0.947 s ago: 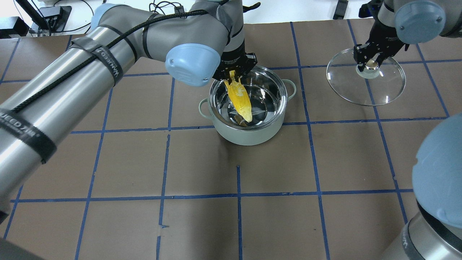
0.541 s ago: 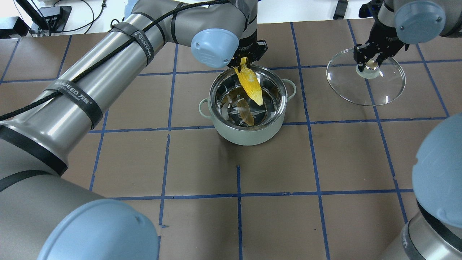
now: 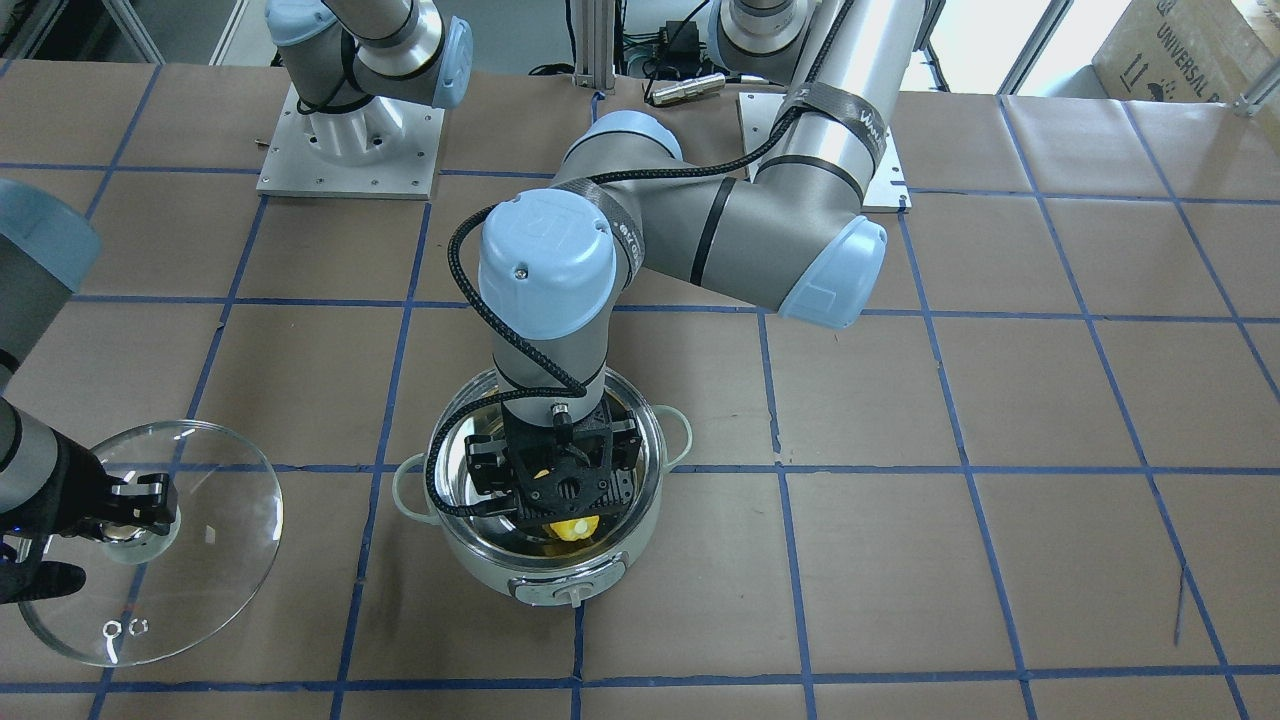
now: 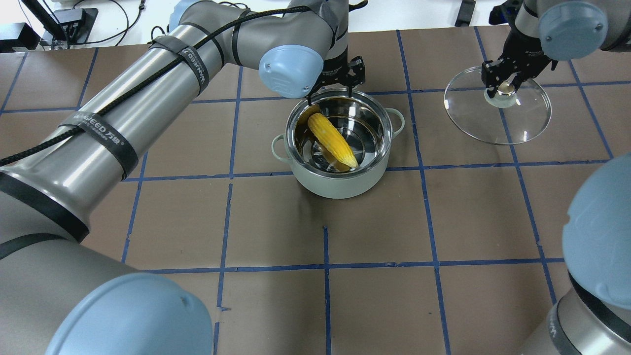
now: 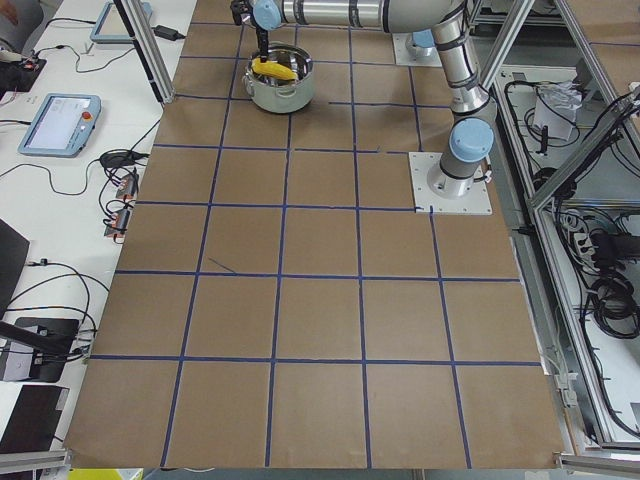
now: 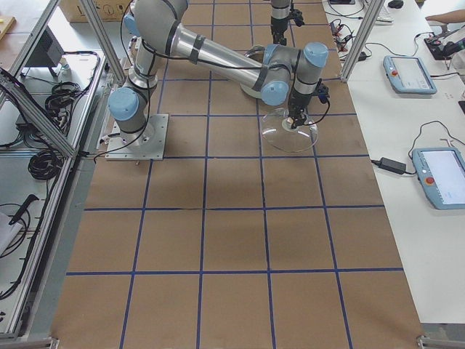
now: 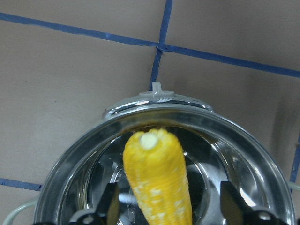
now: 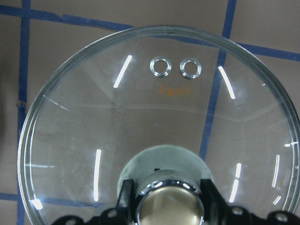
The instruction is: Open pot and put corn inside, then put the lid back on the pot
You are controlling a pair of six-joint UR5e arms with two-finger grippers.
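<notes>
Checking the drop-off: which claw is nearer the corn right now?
Left. The left claw hangs open just above the corn in the pot; the right claw holds the lid off to the side.

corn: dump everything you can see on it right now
The corn is a bright yellow cob with rows of kernels, some paler patches, and a pale core showing at one end in the left wrist view. It lies at a diagonal inside the open pot, on the shiny steel interior, which mirrors it. Whether it lies flat or leans on the wall I cannot tell. Nothing grips it: the left gripper hangs open above it, its fingers clear on either side.
</notes>
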